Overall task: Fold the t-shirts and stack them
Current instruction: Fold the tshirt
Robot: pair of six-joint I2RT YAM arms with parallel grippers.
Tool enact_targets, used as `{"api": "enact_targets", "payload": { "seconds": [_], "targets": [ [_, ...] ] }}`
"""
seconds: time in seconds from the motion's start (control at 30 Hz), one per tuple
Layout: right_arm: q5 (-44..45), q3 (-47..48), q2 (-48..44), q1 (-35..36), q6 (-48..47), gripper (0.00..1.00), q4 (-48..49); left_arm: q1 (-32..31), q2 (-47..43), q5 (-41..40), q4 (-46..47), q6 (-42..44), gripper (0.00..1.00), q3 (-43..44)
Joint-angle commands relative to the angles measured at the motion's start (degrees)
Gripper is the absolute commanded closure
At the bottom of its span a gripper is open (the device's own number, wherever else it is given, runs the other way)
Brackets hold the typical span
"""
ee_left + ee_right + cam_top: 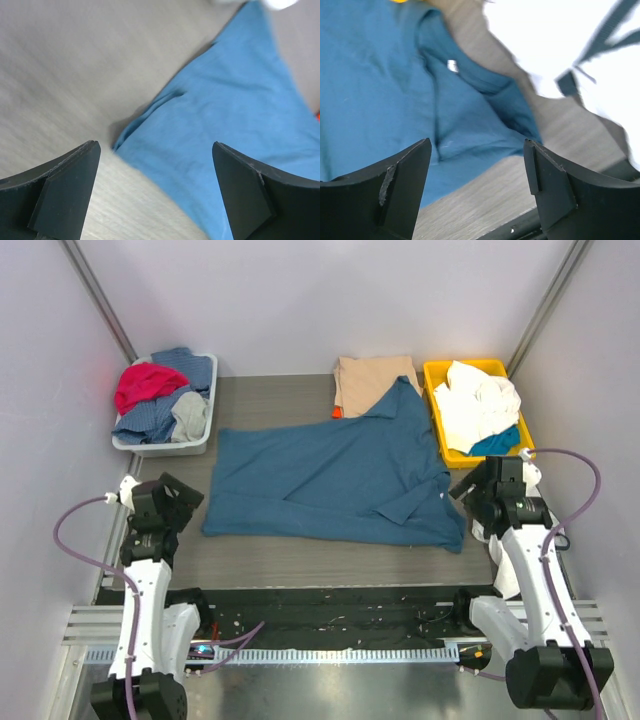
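A large dark teal-blue t-shirt [330,475] lies spread, partly folded, across the middle of the table. A tan-beige t-shirt [370,380] lies folded behind it, with a sliver of orange [337,412] showing at its left edge. My left gripper [186,497] is open and empty, hovering at the blue shirt's near-left corner [235,115]; in the left wrist view [155,150] its jaws stand wide apart. My right gripper [468,496] is open and empty beside the shirt's near-right corner [375,90], its jaws [476,145] wide apart over the shirt's edge.
A grey bin [160,448] at the back left holds red, blue and grey clothes. A yellow bin [436,370] at the back right holds white and teal cloth. Walls close in both sides. A black strip [330,605] runs along the near table edge.
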Motion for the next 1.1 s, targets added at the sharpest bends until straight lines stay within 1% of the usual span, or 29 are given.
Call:
{"api": "enact_targets", "payload": {
  "seconds": [0.0,0.03,0.1,0.13,0.2,0.23,0.37,0.5,0.6,0.9,1.07],
  "targets": [
    [-9.44,1.88,5.93,0.0,-6.0,0.2,9.29,0.22,0.59,1.07,0.3,3.49,0.0,4.35],
    [-13.9,1.1,8.12,0.43,-6.27,0.21,11.83,0.22,1.03,1.42,0.57,3.66,0.0,4.35],
    [-17.44,0.13,9.8,1.22,-6.97,0.21,14.57,0.22,1.56,1.86,0.92,3.67,0.0,3.91],
    [-20.85,-0.75,11.38,2.01,-6.89,0.21,16.93,0.22,1.57,2.47,1.09,3.67,0.0,3.74],
    [-23.25,-1.89,12.53,2.37,-6.27,0.21,19.23,0.22,1.65,2.82,1.44,3.75,0.0,3.3],
    [-23.95,-2.94,12.71,4.89,-5.92,0.22,21.06,0.22,1.57,3.09,1.62,3.67,0.0,3.21],
    [-23.96,-4.97,12.97,8.25,-3.81,0.22,24.07,0.22,1.83,3.26,1.97,3.93,0.0,3.47],
    [-24.84,-7.43,14.55,10.01,-1.0,0.22,26.96,0.22,2.53,3.44,2.24,4.46,0.0,3.73],
    [-24.23,-9.1,16.04,11.07,-0.56,0.22,28.72,0.22,2.53,3.62,2.15,4.63,0.0,3.56],
    [-22.82,-12.0,19.12,11.16,-0.38,0.23,33.47,0.13,1.3,3.27,1.62,5.16,0.0,2.5],
    [-22.2,-12.53,20.18,11.16,-0.47,0.23,34.44,0.22,1.39,2.74,1.45,5.33,0.0,2.5]
  ]
}}
